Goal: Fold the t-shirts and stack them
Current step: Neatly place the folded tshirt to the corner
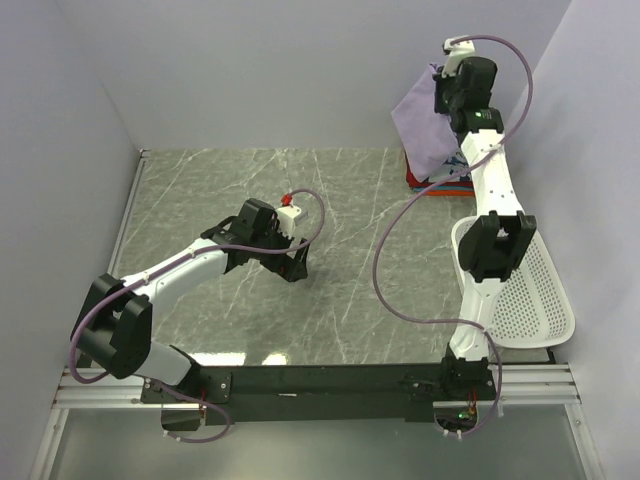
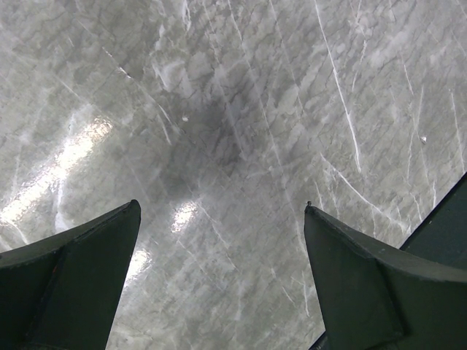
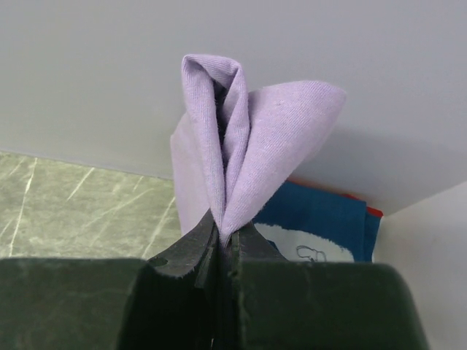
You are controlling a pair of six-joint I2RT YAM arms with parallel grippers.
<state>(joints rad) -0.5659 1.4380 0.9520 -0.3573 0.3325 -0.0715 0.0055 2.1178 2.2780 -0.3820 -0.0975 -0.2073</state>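
Hanging pinched in your right fingers (image 3: 221, 244), the lavender t-shirt (image 3: 252, 138) dangles bunched over the stack (image 1: 437, 184) in the far right corner — set down like this, it may land crumpled. Your left fingers (image 1: 296, 264) gape wide, empty, over the tabletop (image 1: 350, 200).

lavender t-shirt (image 3: 284, 131) of fine-ribbed matt knit cloth, glossy veined marble-look table (image 2: 241, 95), white perforated plastic basket (image 1: 540, 292)

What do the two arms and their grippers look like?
The left arm and right arm have white link shells and black joint housings. A purple-grey cable loops along each. The left gripper and right gripper are black, with two wedge-shaped fingers.
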